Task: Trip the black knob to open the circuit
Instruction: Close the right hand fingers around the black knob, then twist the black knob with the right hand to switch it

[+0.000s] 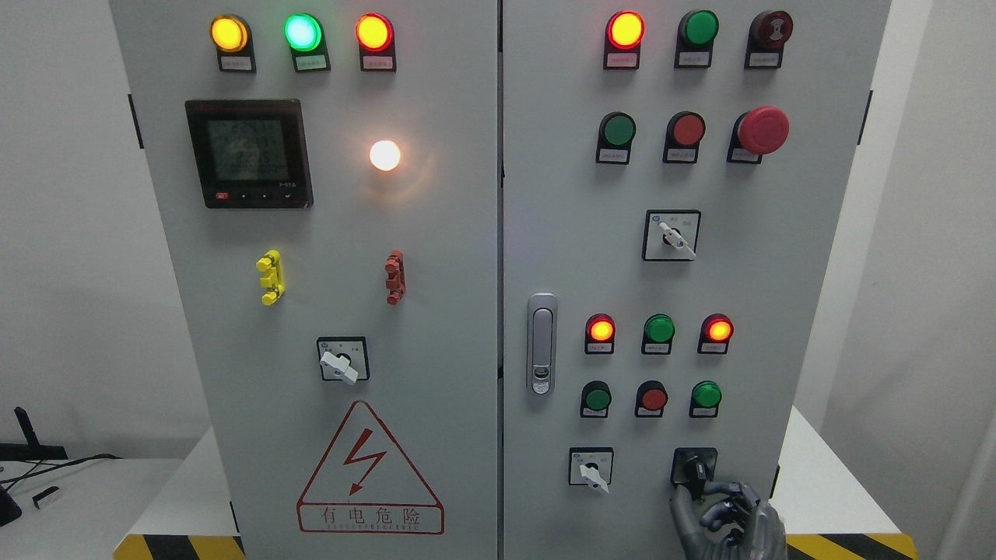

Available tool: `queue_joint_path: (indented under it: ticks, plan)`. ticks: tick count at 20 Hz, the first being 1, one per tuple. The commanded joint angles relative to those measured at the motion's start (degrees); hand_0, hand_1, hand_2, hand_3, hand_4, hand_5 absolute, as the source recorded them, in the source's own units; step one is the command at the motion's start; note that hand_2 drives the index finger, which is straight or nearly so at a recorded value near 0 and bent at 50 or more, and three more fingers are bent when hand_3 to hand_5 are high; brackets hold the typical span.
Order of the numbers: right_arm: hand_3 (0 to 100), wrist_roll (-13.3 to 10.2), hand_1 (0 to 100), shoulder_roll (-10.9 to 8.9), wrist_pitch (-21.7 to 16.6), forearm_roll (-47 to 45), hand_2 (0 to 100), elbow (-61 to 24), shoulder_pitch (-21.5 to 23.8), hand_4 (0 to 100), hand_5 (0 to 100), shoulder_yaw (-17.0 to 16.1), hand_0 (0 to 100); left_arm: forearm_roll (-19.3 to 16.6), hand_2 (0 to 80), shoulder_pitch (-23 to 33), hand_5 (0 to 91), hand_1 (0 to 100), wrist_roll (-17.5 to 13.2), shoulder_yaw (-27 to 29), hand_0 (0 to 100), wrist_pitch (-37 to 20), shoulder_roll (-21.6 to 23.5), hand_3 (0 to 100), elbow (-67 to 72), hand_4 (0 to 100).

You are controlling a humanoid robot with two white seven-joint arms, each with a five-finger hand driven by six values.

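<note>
Here, black knob point(695, 469) upright, right hand point(727, 519) touching

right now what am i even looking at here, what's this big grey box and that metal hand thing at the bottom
This single picture comes from a camera on a humanoid robot's head, facing a grey electrical control cabinet with two doors. The doors carry indicator lamps, push buttons, a small meter screen, a red mushroom-shaped stop button, white rotary switches and a lightning warning triangle. At the lower right, the robot's right hand, dark metal with fingers, reaches up to the black knob; its fingertips sit at the knob, though a firm grip isn't clear. The left hand isn't visible.
</note>
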Motion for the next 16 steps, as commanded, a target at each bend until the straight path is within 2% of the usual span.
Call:
queue_joint_path:
  ticks: [1,16]
  plan:
    - [86,-0.37,73,0.06,0.01,-0.28,54,0.16,-0.12,84,93,0.03,33,-1.76,0.0,0.00,0.0,39,-0.05,0.00,12,0.02,-0.06,0,0.06,0]
    - [87,-0.02,75,0.06,0.01,-0.46,54,0.16,-0.21,85,94,0.12,35,-1.76,0.0,0.00,0.0,39,-0.05,0.00,12,0.02,-0.06,0,-0.02,0]
